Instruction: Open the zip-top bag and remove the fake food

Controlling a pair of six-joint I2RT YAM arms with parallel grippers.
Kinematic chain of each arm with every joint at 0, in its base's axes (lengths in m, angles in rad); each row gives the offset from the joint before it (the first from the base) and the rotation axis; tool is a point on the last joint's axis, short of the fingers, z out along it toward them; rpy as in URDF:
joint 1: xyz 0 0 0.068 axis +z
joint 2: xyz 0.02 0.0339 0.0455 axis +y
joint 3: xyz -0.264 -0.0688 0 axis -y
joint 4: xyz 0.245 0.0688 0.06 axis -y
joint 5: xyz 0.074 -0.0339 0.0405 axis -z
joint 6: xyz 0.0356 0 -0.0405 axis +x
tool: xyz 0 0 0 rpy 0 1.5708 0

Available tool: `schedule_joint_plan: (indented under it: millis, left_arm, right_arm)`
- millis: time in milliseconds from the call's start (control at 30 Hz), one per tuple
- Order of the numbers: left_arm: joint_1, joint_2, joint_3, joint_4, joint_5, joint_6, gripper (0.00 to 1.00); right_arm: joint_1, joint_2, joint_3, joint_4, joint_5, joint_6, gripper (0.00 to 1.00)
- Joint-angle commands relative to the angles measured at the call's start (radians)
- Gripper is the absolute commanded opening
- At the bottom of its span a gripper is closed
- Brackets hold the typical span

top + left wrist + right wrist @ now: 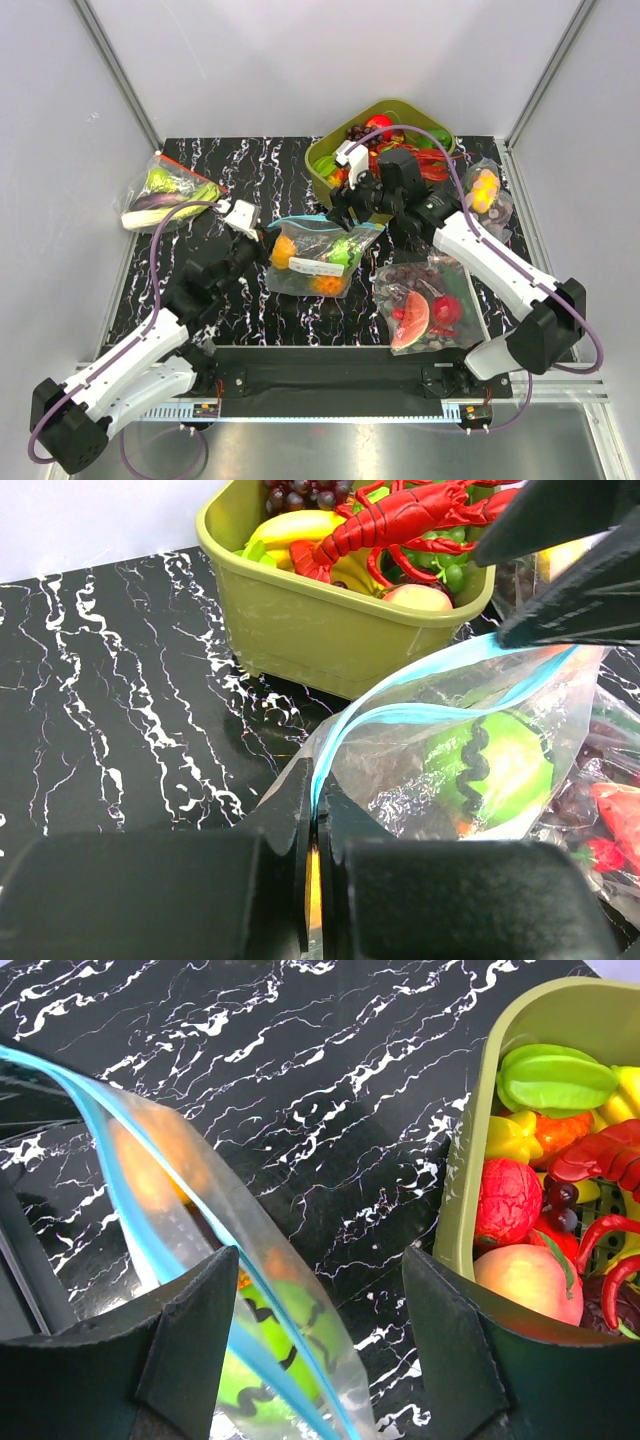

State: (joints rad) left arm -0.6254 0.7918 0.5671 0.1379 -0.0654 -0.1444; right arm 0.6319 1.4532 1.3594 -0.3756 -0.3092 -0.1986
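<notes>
The clear zip-top bag (pixel 318 258) lies mid-table with its light-blue zip strip (pixel 322 222) along the far edge. Inside it is fake food: an orange fruit (pixel 283 250), a green ball (pixel 345 250) and a bumpy orange piece (pixel 325 285). My left gripper (pixel 262 232) is shut on the strip's left end (pixel 316 815). The green ball (pixel 490 770) shows through the plastic. My right gripper (pixel 346 212) hangs open over the bag's right end. In the right wrist view one lip of the bag (pixel 200 1200) runs between the right gripper's (pixel 320 1260) spread fingers, close to the left finger (pixel 190 1330). The two blue strips stand slightly apart.
An olive bin (pixel 318 165) of toy food with a red lobster (pixel 400 525) stands just behind the bag. A bag of watermelon and grapes (pixel 425 305) lies to the right. A vegetable bag (pixel 170 190) lies far left, and a small bag with yellow fruit (pixel 485 190) far right.
</notes>
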Motion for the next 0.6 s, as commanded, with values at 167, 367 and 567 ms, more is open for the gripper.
schedule_joint_plan:
  millis: [167, 367, 567]
  left_arm:
    - [-0.014, -0.017, -0.003, 0.083, 0.029, 0.023, 0.0]
    - [-0.016, -0.005, 0.002, 0.077, 0.022, 0.028, 0.0]
    - [-0.017, -0.009, 0.002, 0.08, 0.021, 0.031, 0.0]
  right_arm:
    - [-0.024, 0.055, 0.035, 0.043, -0.131, -0.01, 0.73]
    - [-0.024, 0.058, 0.029, 0.032, -0.258, -0.001, 0.72]
    - [-0.024, 0.079, 0.036, 0.023, -0.286, 0.005, 0.61]
